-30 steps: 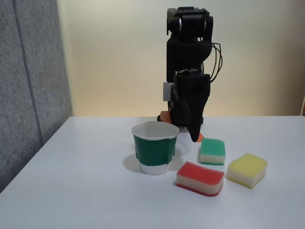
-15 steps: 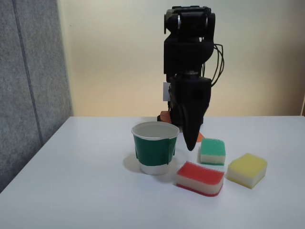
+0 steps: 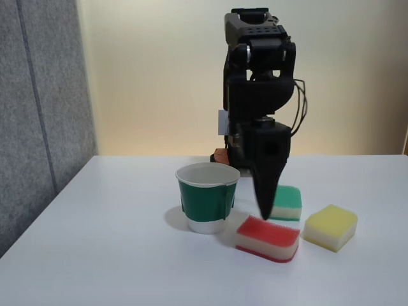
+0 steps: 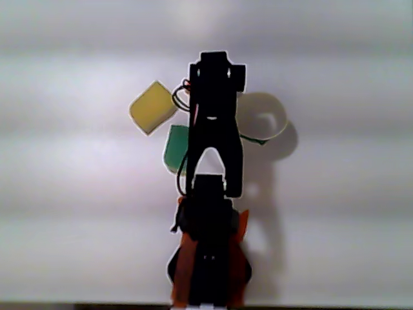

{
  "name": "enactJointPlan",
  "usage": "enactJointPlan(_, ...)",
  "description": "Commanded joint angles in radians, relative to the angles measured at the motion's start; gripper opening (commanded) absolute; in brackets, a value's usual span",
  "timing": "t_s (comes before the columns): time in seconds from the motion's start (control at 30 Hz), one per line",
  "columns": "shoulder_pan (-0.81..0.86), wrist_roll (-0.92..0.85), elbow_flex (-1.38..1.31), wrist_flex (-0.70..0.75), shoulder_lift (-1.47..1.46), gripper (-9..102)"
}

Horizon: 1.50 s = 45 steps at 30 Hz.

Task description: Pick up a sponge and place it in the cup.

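In the fixed view, the black gripper points straight down just over the back edge of the red-topped sponge, which lies on the white table right of the cup — whether its fingers are spread or pressed together cannot be told. A green sponge and a yellow sponge sit farther right of the cup.

In the other view, from above, the arm covers the red sponge, the cup beside it. The approach appears underway — next, a descent and a firm pinch.
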Motion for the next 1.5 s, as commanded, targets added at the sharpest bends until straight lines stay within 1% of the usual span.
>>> enactJointPlan(0.0,0.029,0.049,0.018,-0.012,0.066,2)
enactJointPlan(0.33,0.055,0.281,-0.005,0.021,0.074,2)
enactJointPlan(0.37,0.055,0.301,-0.011,0.023,0.077,3)
enactJointPlan(0.5,0.052,0.365,-0.034,0.015,0.083,13)
enactJointPlan(0.67,0.043,0.422,-0.055,-0.032,0.075,32)
enactJointPlan(0.77,0.032,0.445,-0.061,-0.061,0.058,38)
enactJointPlan(1.07,0.008,0.474,-0.044,-0.135,0.002,38)
enactJointPlan(1.47,0.017,0.508,-0.017,-0.229,-0.087,38)
